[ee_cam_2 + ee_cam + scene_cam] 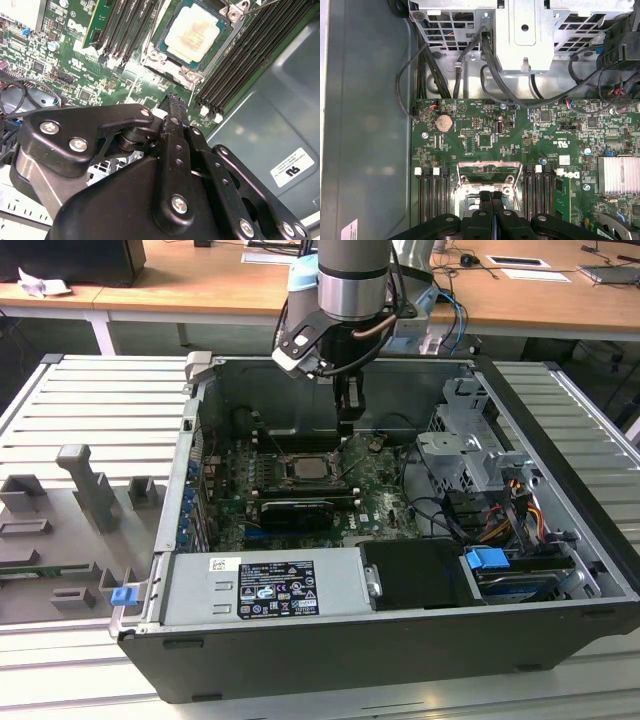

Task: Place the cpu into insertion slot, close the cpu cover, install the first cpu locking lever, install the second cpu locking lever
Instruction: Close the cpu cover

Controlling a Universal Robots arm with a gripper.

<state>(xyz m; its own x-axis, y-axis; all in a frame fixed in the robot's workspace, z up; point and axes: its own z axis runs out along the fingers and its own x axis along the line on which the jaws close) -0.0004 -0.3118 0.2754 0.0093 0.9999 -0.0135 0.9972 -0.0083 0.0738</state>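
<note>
**Item: open computer case [330,665] on slatted counter [95,410], motherboard [520,142] exposed.**

- **End effector [347,425]:** hangs inside the case, pointing down at the board. Both wrist views show the fingers pressed together with nothing between them. In the second wrist view the tips stand just beside one corner of the socket and appear not to touch it.
- **Cpu [192,34]:** lies flat in the insertion slot, pale metal top upward, between the banks of memory slots [245,55]. In the exterior view it sits just in front of the end effector.
- **Cpu cover [170,63]:** stands open, raised at the side of the socket, leaving the chip's edges uncovered.
- **Locking lever [260,5]:** a thin wire rod runs past the far corner of the socket. Whether it is hooked under its catch cannot be told.

**Step in hand (judgement):** placing looks done but the cover is still open. With the tips closed and empty at the socket's edge, the work stands at closing the cpu cover.

**What the lever step calls for (judgement):** the narrow closed tips would have to bear on the thin wire itself, well aligned. They would need to press it down and sideways under its catch without slipping onto the cover or the nearby memory slots.
</note>
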